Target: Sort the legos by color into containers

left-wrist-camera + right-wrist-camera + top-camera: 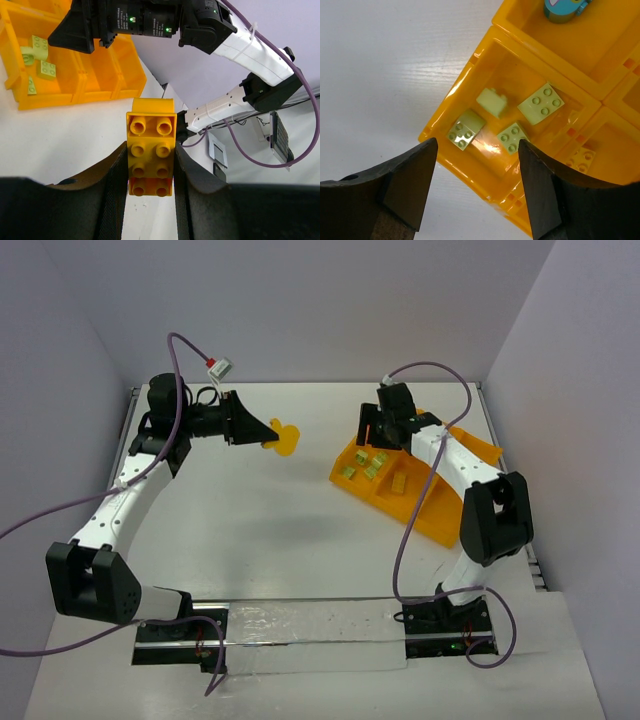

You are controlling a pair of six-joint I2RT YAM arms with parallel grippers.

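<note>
A white table and a red-and-white connector show

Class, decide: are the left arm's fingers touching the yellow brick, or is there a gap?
Touching. The left wrist view shows both left fingers pressed against the long sides of the yellow brick, with no gap on either side.

The white table lies open between the arms, a wide lane from the left gripper, clamped on a yellow brick stack, across to the orange-yellow tray. The right arm stretches over that tray and covers much of it. The right gripper hangs, jaws apart, above the corner compartment, whose four light green bricks leave bare floor between them. Walls close the left, far and right sides.
</note>
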